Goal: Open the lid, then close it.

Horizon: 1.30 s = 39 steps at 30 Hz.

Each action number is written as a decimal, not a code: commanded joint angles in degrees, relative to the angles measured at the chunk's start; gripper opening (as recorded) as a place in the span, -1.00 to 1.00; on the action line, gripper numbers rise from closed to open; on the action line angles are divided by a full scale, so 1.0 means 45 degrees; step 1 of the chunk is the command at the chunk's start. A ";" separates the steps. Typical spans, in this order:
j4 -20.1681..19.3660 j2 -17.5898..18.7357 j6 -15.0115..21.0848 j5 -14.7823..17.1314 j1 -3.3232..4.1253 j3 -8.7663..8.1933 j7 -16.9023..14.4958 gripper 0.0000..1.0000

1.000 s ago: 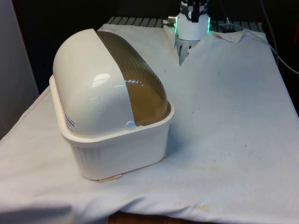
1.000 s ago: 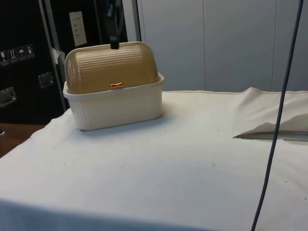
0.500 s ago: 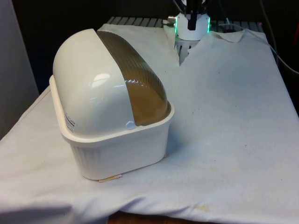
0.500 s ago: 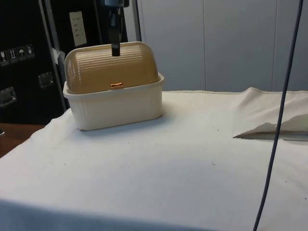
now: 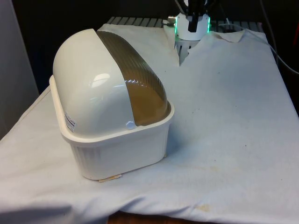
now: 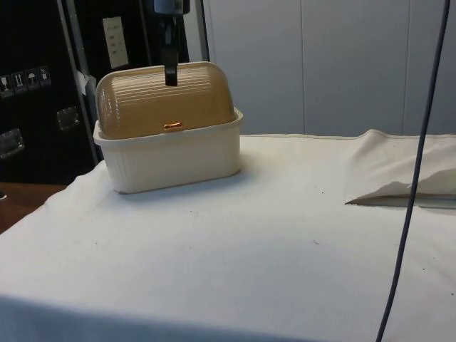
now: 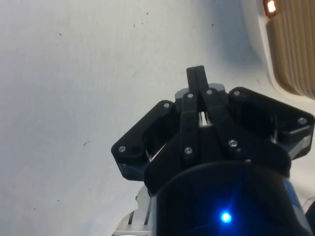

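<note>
**Bread box shut, pincer closed off to one side of it**

Stands toward the front view's left side of the worktop (image 5: 233, 116), on the white cloth (image 6: 271, 249): a cream bread box (image 5: 117, 154) with a ribbed base. Seen side-on from the front, with a smooth cream end dome and the tan ribbed roll lid (image 5: 140, 84) curving down to the tub's rim. Fully down in the side view too, lid (image 6: 164, 100) covering the opening, small orange handle (image 6: 172, 126) sitting just above the base's upper edge.

Hangs in front of the lid in the side view: black pincer (image 6: 170, 75), pointing straight down, tip overlapping the upper part of the lid only by the angle of view; well clear of it. Pressed together with no gap in the wrist view, pincer (image 7: 196, 78) holding nothing, poised over bare cloth, with the lid's ribbed edge and handle (image 7: 270, 7) off to one side.
</note>
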 commanded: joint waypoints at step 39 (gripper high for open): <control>-0.0204 0.0815 0.0738 -0.4838 0.0102 0.0764 0.3858 -1.00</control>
